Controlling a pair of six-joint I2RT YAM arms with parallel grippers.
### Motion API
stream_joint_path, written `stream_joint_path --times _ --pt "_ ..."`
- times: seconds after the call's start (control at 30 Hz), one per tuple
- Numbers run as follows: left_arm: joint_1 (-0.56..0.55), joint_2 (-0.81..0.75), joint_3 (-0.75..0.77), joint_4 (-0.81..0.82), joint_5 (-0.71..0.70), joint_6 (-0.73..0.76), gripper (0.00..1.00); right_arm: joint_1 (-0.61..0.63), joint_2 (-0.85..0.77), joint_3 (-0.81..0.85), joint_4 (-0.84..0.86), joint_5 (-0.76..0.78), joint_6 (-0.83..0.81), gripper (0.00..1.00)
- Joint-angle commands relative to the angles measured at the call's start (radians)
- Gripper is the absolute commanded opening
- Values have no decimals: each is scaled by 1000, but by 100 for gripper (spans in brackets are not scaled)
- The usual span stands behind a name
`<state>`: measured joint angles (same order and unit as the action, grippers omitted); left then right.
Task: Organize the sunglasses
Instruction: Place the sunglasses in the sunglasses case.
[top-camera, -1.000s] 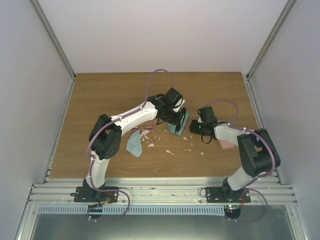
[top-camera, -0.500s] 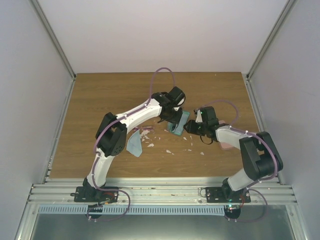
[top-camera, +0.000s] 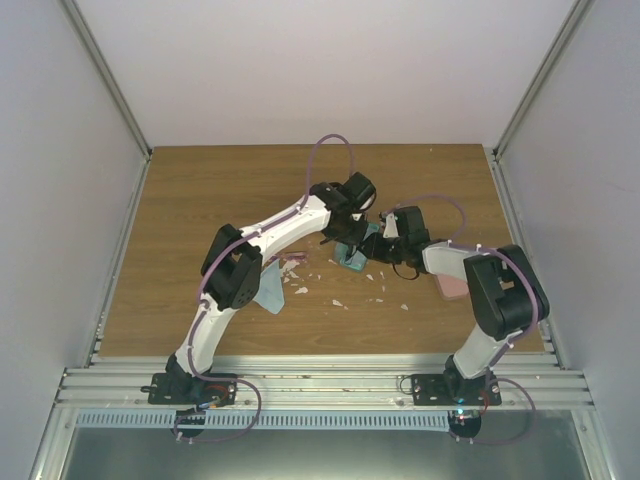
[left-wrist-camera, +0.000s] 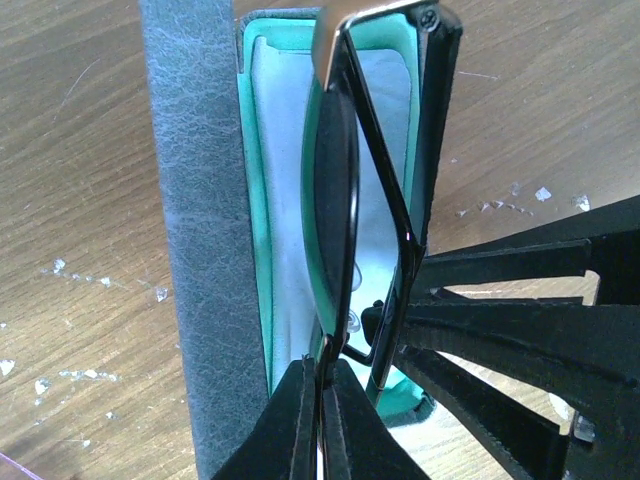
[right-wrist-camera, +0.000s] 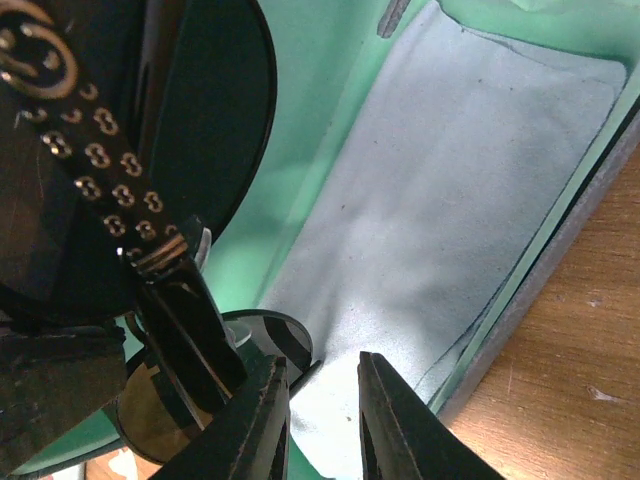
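The black sunglasses (left-wrist-camera: 340, 170) hang edge-on over the open blue-grey case (left-wrist-camera: 205, 250), just above its green lining and pale inner pad (right-wrist-camera: 450, 180). My left gripper (left-wrist-camera: 322, 400) is shut on the thin frame at the lens rim. My right gripper (right-wrist-camera: 322, 410) has come in from the right, its jaws a narrow gap apart over the pad, beside a dark lens (right-wrist-camera: 215, 140) and a folded temple; nothing shows between them. From above, both grippers (top-camera: 352, 225) (top-camera: 380, 232) meet over the case (top-camera: 358, 252). The pink sunglasses (top-camera: 291, 262) lie left of it.
A light blue cloth (top-camera: 268, 290) lies under the left forearm. A pink case (top-camera: 452, 288) sits by the right arm's elbow. Small white flecks (top-camera: 338, 302) are scattered on the wooden table (top-camera: 200, 200) in front of the case. Grey walls enclose the table.
My right gripper has moved left to the case and up against the sunglasses, its jaws narrowing. The left arm has shifted slightly right, still holding the black pair.
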<state>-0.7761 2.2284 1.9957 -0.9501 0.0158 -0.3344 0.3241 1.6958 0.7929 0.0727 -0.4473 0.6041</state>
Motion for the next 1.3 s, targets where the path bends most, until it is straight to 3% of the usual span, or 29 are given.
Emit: stream_joint_path --times 0.0,0.43,0.77,1.13,1.2,1.27 --pt "-16 31 31 -15 -9 -28 3 4 18 21 46 -45 25 20" --pt "-19 55 31 7 44 -43 19 3 45 29 -34 62 83 14" --pt "-18 41 31 25 73 -49 20 -2 2 30 -110 160 88 12" --pt "4 -152 -83 204 207 -62 21 -6 -85 -12 -227 248 34 9" --pt "20 -209 -158 254 204 -78 22 -6 -116 -19 -216 253 29 11" --pt "39 -269 -237 310 187 -97 23 -7 -145 -18 -201 233 20 19"
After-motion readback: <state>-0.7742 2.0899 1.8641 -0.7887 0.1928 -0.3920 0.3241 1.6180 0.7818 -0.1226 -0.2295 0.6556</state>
